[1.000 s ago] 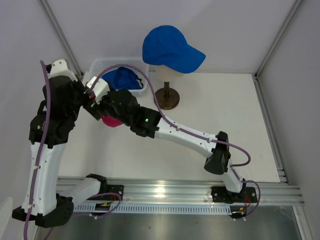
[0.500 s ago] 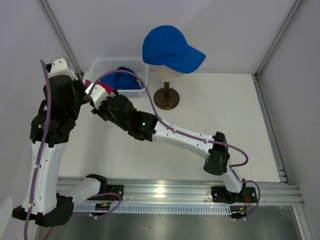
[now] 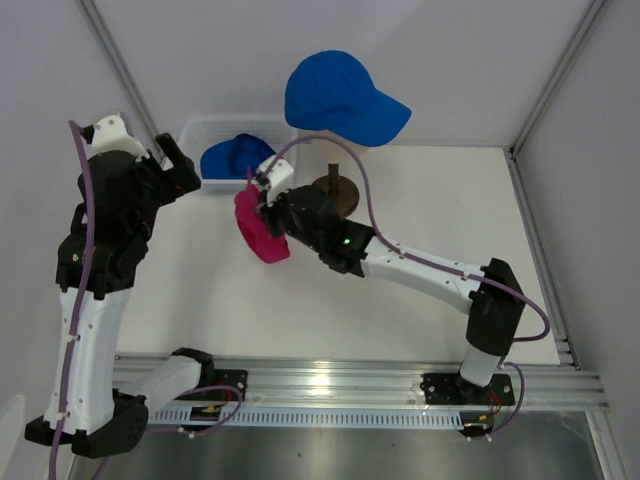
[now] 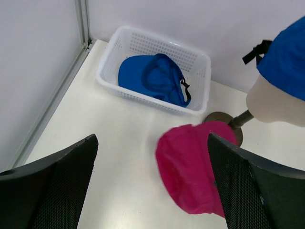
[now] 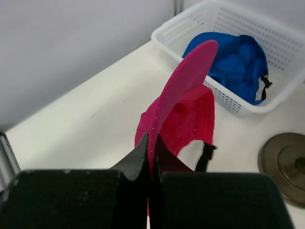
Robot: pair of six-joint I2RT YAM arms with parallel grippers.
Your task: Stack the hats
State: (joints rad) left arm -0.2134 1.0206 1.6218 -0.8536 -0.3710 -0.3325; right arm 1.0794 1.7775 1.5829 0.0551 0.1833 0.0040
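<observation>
My right gripper (image 5: 152,140) is shut on the brim of the pink hat (image 5: 190,114), which hangs above the table. From the top view, the pink hat (image 3: 258,230) dangles below the right gripper (image 3: 270,208), just left of the stand. My left gripper (image 3: 172,172) is open and empty, left of the pink hat (image 4: 195,167). One blue hat (image 3: 235,155) lies inside the white basket (image 3: 200,128). Another blue hat (image 3: 340,95) sits on the mannequin head (image 4: 269,100).
The dark round stand base (image 5: 286,167) is beside the held hat, partly hidden behind my right arm in the top view. The basket (image 4: 143,36) sits in the back left corner near the wall and a frame post (image 4: 82,21).
My left gripper opened and let go of the pink hat. My right gripper shut on its brim and carried it right, away from the left arm, toward the stand.
</observation>
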